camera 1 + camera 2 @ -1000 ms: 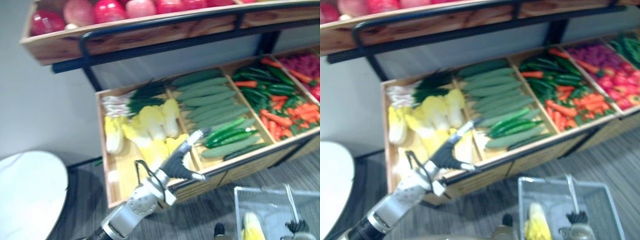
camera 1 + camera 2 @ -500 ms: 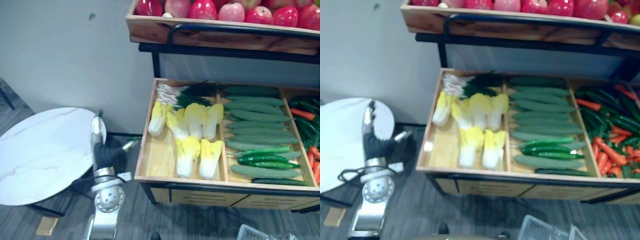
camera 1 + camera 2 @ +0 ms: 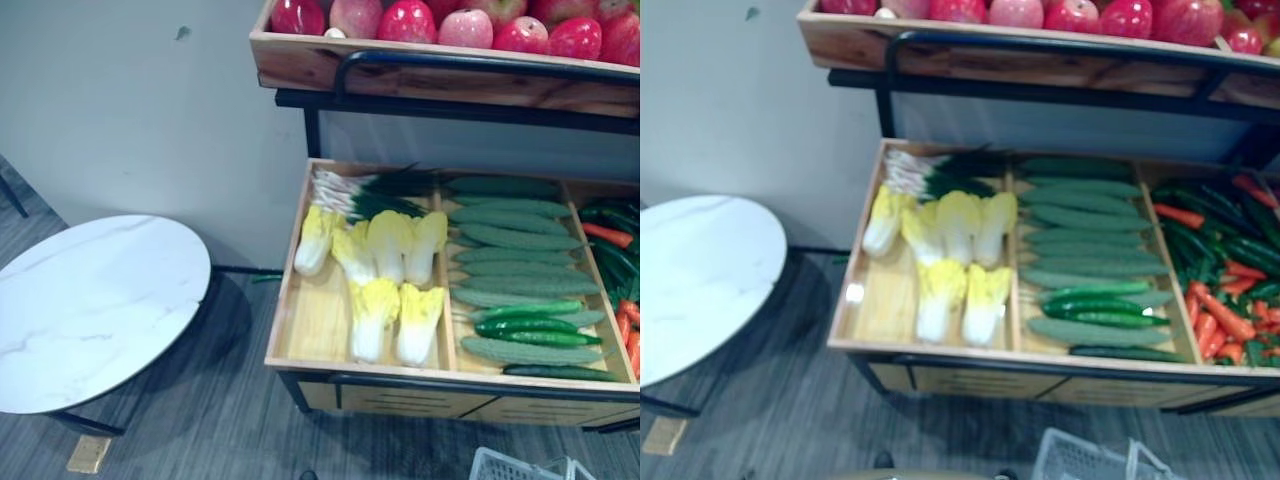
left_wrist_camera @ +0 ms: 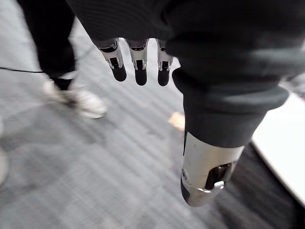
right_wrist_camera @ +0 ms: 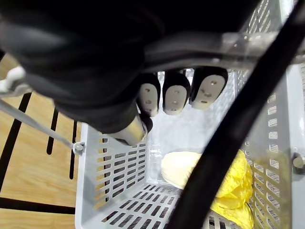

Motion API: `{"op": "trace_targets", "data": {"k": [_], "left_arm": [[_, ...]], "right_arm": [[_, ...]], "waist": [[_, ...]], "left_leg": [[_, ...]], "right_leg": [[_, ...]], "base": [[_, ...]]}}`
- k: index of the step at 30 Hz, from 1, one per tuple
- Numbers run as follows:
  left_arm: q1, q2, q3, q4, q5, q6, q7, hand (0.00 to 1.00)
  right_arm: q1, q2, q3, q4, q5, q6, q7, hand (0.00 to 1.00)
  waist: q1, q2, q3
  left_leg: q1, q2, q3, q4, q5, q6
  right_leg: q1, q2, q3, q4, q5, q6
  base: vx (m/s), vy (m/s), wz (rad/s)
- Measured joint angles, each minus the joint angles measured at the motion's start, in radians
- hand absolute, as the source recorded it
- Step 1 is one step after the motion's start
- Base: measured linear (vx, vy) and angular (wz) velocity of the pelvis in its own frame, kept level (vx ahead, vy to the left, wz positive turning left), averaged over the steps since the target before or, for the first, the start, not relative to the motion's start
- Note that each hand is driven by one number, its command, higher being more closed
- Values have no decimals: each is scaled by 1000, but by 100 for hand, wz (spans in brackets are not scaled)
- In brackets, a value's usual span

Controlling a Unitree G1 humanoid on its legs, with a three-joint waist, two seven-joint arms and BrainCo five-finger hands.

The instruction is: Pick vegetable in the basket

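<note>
Several yellow-white cabbages (image 3: 385, 270) lie in the left bin of the wooden shelf (image 3: 300, 340), beside spring onions (image 3: 365, 190) and cucumbers (image 3: 510, 250). A corner of the grey plastic basket (image 3: 515, 467) sits at the bottom right. In the right wrist view my right hand (image 5: 174, 98) is curled round the basket's light grey handle (image 5: 224, 138). One yellow cabbage (image 5: 209, 179) lies inside the basket (image 5: 114, 167). My left hand (image 4: 139, 67) hangs over the floor with its fingers straight and nothing in it.
A round white table (image 3: 90, 300) stands to the left of the shelf. Red apples (image 3: 440, 20) fill the upper shelf, and peppers and carrots (image 3: 1230, 280) fill the right bin. A person's leg and shoe (image 4: 78, 98) stand on the grey floor near my left hand.
My left arm drew back from over the cabbage bin, hung by the round table, then dropped out of the eye views. The camera swung left, away from the basket.
</note>
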State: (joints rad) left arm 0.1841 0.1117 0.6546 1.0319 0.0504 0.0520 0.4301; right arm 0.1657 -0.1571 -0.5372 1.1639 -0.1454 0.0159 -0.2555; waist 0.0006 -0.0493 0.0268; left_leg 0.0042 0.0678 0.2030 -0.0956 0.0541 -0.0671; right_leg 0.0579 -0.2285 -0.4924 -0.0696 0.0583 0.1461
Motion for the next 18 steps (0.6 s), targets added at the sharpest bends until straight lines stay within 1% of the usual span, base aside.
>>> {"op": "trace_targets", "data": {"k": [2,3,5,8,10,14,18], "left_arm": [[17,-7,0,54,5,2,-29,0],[22,-8,-1,78,11,2,-62,0],[23,-15,-10,87,20,3,-104,0],[17,-21,-70,111,56,1,-162,0],[15,-37,-130,120,86,-1,-204,0],[14,-43,-224,121,95,-8,-235,0],[15,-37,-296,121,119,-20,-240,0]], "right_arm": [[-4,-1,4,0,-16,-1,0,100],[-6,-1,6,0,-26,-3,1,100],[-10,-1,9,0,-43,-7,5,100],[-13,-5,36,0,-51,-8,14,100],[-14,-6,46,1,-51,-8,23,100],[-17,-6,73,16,-51,-8,25,100],[-18,-5,75,21,-51,-7,33,100]], "waist": [[0,4,-2],[0,8,-1],[0,12,-1],[-6,20,-4],[-13,26,-6],[-23,29,-8],[-20,32,-6]], "left_leg": [[13,3,9,0,-6,-6],[16,6,14,-1,-10,-11],[19,12,29,-5,-11,-13],[22,19,36,-6,-13,-15],[31,24,46,-6,-15,-18],[37,30,59,-5,-19,-23],[64,35,95,0,-29,-27]], "right_leg": [[5,2,11,0,0,0],[5,5,17,0,0,0],[-1,10,33,1,0,0],[-2,18,41,-1,0,0],[-1,22,52,-3,0,0],[-1,29,65,-6,0,0],[-1,34,102,-3,1,1]], "base": [[5,-10,-16],[-15,-12,-17],[-36,-14,-21],[-28,-24,-11],[0,-18,-14],[14,-22,-12],[31,-15,-23]]}}
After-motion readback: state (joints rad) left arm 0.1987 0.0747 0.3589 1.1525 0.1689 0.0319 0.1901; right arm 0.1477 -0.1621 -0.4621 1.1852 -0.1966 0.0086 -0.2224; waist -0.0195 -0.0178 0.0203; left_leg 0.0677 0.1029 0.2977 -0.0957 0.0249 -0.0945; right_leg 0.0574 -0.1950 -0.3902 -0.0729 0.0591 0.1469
